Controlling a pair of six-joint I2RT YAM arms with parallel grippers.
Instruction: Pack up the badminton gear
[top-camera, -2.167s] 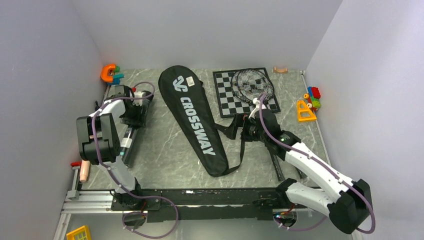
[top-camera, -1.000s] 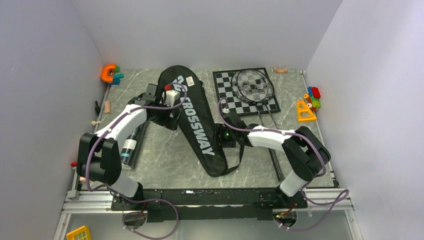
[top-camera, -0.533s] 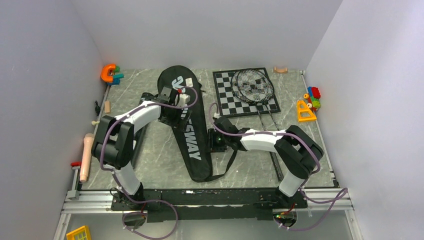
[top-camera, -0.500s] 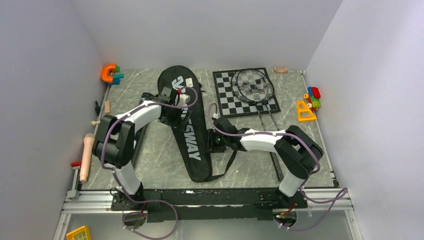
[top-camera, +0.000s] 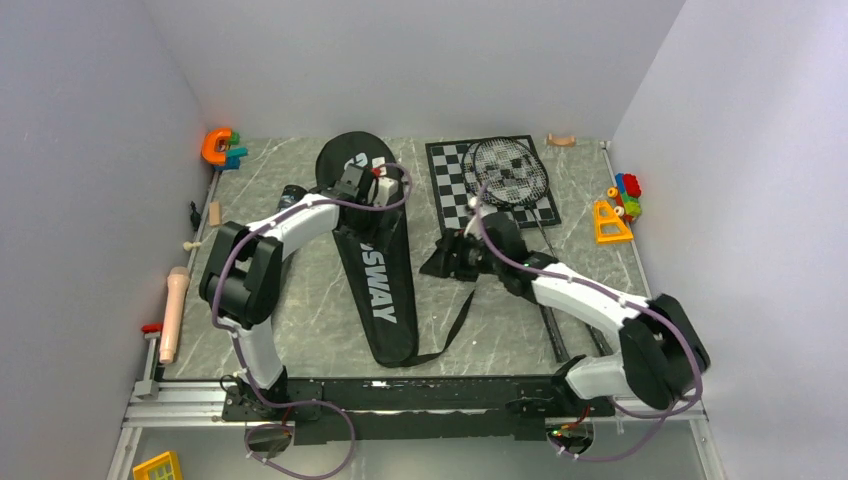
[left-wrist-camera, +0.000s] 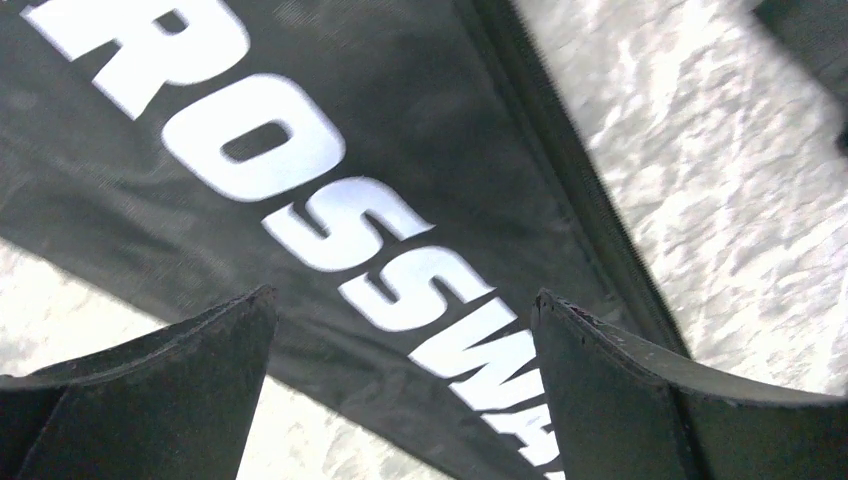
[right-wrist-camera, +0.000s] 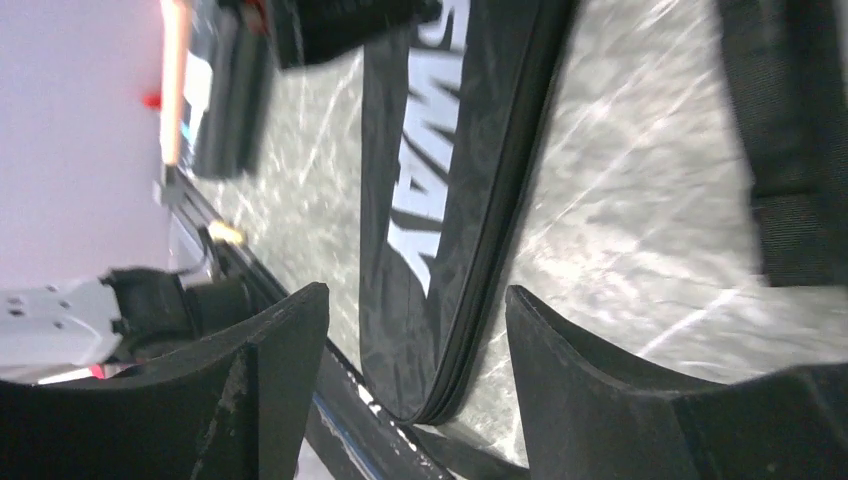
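- Black fabric takes up the middle of the grey marbled table. The racket bag lies flat with its white lettering up, its broad round end toward 12 o'clock and its narrow end toward 6 o'clock.
- The left gripper hangs over the upper half of the bag. Its jaws are spread wide with nothing between them, and the letters "ROSSWA" show in the gap. From the wrist view I cannot tell whether the tips touch the fabric or sit just above it.
- The right gripper is just beside the bag at its 3 o'clock side, above the zip edge. Its jaws are also apart and empty.
- The bag's strap runs across the table from near the right gripper toward 6 o'clock and joins the bag's narrow end.
- The rackets are outside the bag. Their strung heads lie one on the other on the chessboard at 1 o'clock. Their thin shafts run toward 5 o'clock and pass under the right arm.
- The tube, dark with a white label, lies on the table at the bag's 9 o'clock side. The left arm mostly hides it from above.
- An orange toy sits in the corner at 10 o'clock.
- A yellow triangle and some bright blocks sit by the wall at 2 o'clock.
- A wooden peg lies along the edge at 9 o'clock.
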